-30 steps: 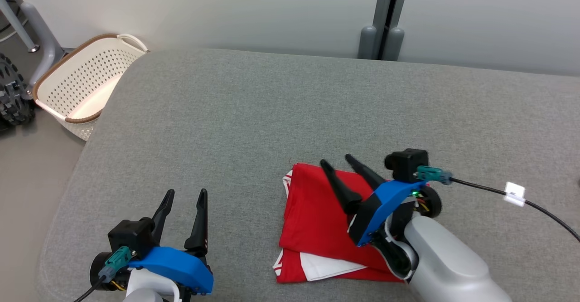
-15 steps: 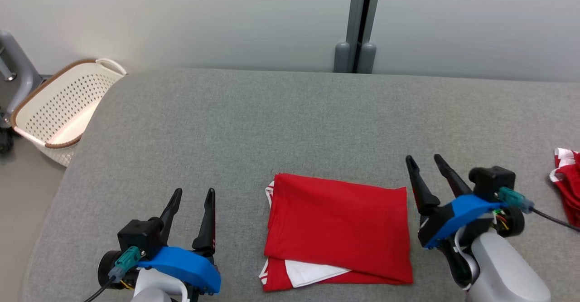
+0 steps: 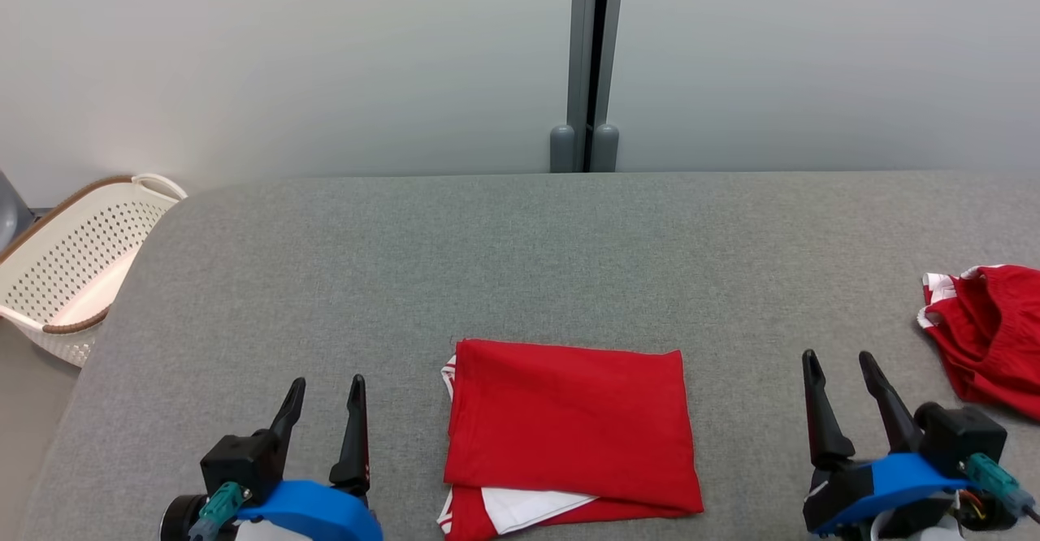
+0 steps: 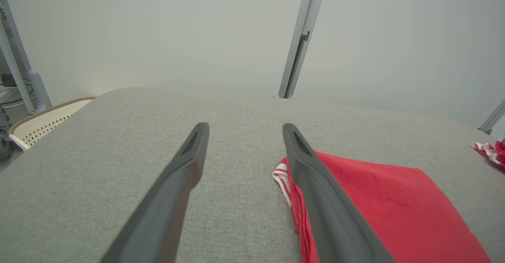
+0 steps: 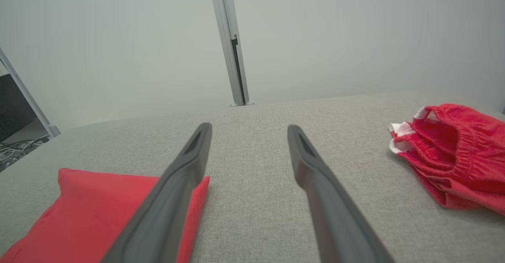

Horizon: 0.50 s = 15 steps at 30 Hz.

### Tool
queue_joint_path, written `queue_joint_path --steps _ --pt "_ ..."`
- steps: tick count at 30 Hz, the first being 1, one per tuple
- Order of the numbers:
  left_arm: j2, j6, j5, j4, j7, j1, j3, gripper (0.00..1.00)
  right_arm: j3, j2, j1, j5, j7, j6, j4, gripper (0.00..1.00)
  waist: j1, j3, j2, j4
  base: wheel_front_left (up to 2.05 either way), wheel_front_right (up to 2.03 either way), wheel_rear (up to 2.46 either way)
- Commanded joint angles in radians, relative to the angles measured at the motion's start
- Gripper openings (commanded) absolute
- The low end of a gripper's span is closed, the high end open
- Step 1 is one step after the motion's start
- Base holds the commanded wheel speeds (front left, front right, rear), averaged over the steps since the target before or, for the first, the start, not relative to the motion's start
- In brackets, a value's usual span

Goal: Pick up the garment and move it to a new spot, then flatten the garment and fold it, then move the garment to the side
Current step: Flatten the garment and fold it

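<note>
Garment: the folded red cloth garment [image 3: 569,427] lies flat as a neat rectangle on the near middle of the grey fabric-covered table [image 3: 520,248]. White-striped trim peeks out at its left edge, and a white layer shows under its near edge.

Left gripper: the left gripper [image 3: 328,381] hovers low at the near left, just beside the garment's left edge and apart from it. Its 2 dark fingers are spread wide over bare fabric and grip nothing.

Right gripper: the right gripper [image 3: 837,355] sits at the near right, its 2 fingers likewise parted and pointing away from the robot. It holds nothing (its wrist view shows the garment's right corner behind the left finger).

Second garment: a crumpled red garment with white trim [image 3: 987,330] lies in a heap at the table's right edge, well apart from the folded one and beyond the right gripper.

Basket: a white perforated plastic basket with a brown rim [image 3: 73,281] stands on the floor off the table's far left corner.

Backdrop: a pale wall [image 3: 284,62] rises behind the table, split by an upright grey metal post [image 3: 587,62].
</note>
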Motion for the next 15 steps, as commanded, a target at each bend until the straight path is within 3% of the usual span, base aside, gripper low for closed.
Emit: queue_joint_path --steps 1,15 --pt "-0.003 -0.004 0.007 0.003 -0.005 0.009 0.008 1.00 -0.004 0.004 0.023 -0.007 0.006 0.001 -0.017 1.00 0.0002 -0.005 0.0000 -0.003 0.00 0.00 0.00" --pt "-0.023 -0.032 0.068 0.022 -0.005 0.040 0.074 1.00 0.005 0.009 0.112 0.024 0.059 0.001 -0.126 1.00 0.0002 -0.015 0.0000 0.000 0.00 0.00 0.00"
